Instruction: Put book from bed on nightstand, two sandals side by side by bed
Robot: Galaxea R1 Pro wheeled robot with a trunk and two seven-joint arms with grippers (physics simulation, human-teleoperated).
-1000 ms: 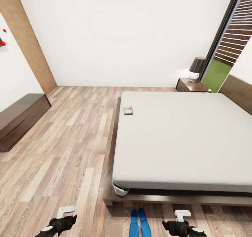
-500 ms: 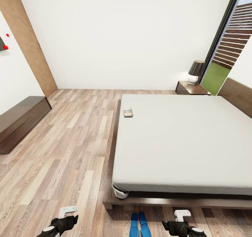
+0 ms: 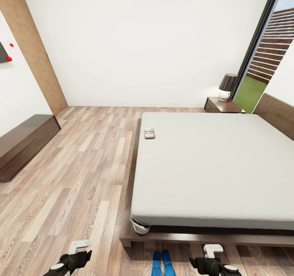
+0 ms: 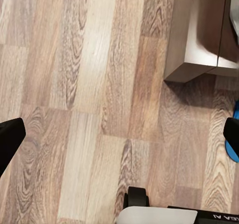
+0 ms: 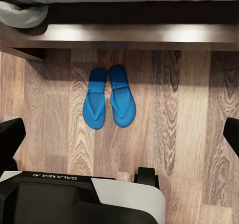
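Here, both grippers, left (image 4: 119,134) and right (image 5: 119,132), hang wide apart and empty above the wooden floor (image 3: 73,178). The two sandals (image 5: 108,103) lie a small gap apart beside the bed (image 3: 212,161); the book (image 3: 149,133) rests on its mattress, the nightstand (image 3: 223,105) beyond.

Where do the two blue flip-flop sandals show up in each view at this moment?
Head view: the two bright blue flip-flop sandals lie at the bottom edge, on the wooden floor before the bed's foot.
Right wrist view: both sandals side by side, mid-picture.
Left wrist view: a blue sliver at the edge, probably one sandal.
Shared landmark: the dark brown wooden bed frame.
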